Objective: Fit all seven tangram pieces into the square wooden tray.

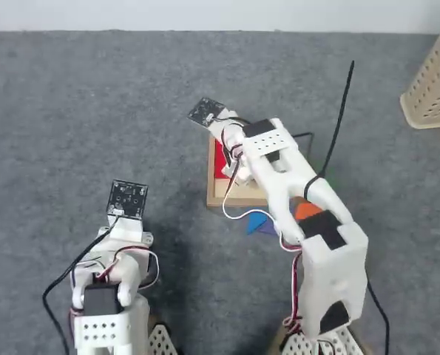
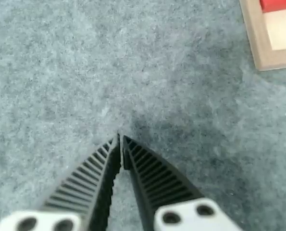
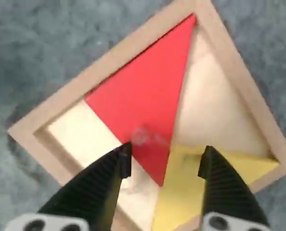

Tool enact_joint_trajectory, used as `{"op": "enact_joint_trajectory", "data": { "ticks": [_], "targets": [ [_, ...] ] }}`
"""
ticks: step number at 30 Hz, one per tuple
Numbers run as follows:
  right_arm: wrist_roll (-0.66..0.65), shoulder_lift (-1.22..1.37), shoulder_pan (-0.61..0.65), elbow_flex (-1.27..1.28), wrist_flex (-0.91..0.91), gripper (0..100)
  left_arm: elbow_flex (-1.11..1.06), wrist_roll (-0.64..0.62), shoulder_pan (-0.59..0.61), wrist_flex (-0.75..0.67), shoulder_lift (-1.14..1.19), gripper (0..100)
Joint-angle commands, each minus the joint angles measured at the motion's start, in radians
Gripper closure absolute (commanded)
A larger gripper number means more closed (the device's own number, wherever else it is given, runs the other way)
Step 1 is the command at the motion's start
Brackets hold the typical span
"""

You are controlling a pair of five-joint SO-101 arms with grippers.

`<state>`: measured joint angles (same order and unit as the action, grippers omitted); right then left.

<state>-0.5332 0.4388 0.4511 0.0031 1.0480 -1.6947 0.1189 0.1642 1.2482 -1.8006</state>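
The table is covered with a soft grey mat (image 1: pixel 94 103). Closest to us are the bottoms of the two arms.

The left gripper (image 2: pixel 119 142) hangs low over bare mat on its own side. Its two black fingers are pressed together with nothing between them. It is well away from the loose pieces.

A bit farther out, three loose pieces lie on the mat just beside the near edge of the tray: a blue piece (image 1: pixel 256 220), a purple piece (image 1: pixel 268 230) touching it, and an orange piece (image 1: pixel 306 210). The right arm reaches out over them, so parts of them are hidden.

Next comes the wooden tray (image 3: pixel 109 66). A big red triangle (image 3: pixel 143 101) lies flat inside it, and a yellow triangle (image 3: pixel 181 187) lies next to it with their sides touching. The rest of the tray floor is bare wood. The right gripper (image 3: pixel 165 151) hangs over the tray, right above where red and yellow meet. Its fingers are spread apart and hold nothing.

Far away, at the edge of the table, stands a pale basket (image 1: pixel 434 81).

What could go wrong? I think most of the job is left to do. If the open fingers drop lower here, they could bump the red or yellow triangle and push it crooked. Then the other pieces would not fit. The arm is also close above the loose pieces, so it could knock them when it pulls back.
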Motion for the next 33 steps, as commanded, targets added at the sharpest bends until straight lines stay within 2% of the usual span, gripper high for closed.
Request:
{"op": "enact_joint_trajectory", "data": {
  "ticks": [1,5,10,18,20,22,28,33],
  "targets": [
    [-0.012,0.004,0.010,-0.040,0.013,76.0,0.008,0.009,0.005,0.005,0.000,99],
    [-0.017,-0.004,0.012,-0.040,0.013,76.0,0.008,0.009,0.005,0.005,0.000,99],
    [-0.123,0.007,0.039,-0.035,0.015,76.0,0.008,0.009,0.005,0.005,0.000,99],
    [-0.138,0.035,0.036,-0.037,0.015,76.1,0.008,0.009,0.005,0.005,0.000,99],
    [-0.178,0.035,0.036,-0.037,0.033,76.2,0.008,0.009,0.005,0.005,0.000,99],
    [-0.207,0.036,0.035,-0.038,0.041,79.0,0.008,0.009,0.005,0.005,0.000,99],
    [-0.216,0.038,0.033,-0.041,0.033,96.5,0.008,0.009,0.005,0.005,0.000,99],
    [-0.216,0.031,0.033,-0.072,0.041,97.5,0.008,0.009,0.005,0.005,0.000,99]
  ]
}}
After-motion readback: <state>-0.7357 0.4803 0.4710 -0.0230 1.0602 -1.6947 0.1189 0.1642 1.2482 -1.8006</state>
